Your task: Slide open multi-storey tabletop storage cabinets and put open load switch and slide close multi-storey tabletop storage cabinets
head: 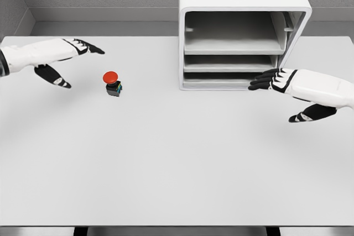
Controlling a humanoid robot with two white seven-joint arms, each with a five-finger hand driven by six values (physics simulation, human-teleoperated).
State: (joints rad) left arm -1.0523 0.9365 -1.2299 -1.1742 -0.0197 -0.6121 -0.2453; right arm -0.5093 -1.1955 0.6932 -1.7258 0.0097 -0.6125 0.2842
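The switch (113, 83) with its red round cap stands upright on the white surface (166, 164), left of the middle and well apart from the cabinet (243, 31). Nothing holds it. It stands in the open, so a robot hand can reach it from the side or from above.

The left robot hand (66, 59) hovers near it on the left, fingers stretched out and thumb hanging below — spread, holding nothing. I think it waits there because the switch is on this hand's side.

The cabinet stands at the back, right of the middle, its front facing us. I see three levels with shallow trays inside; whether any tray is pulled out I cannot tell.

The right robot hand (279, 89) has its fingers straight and together, the tips just beside the lowest level's front edge — probably placed so to pull that tray out first.
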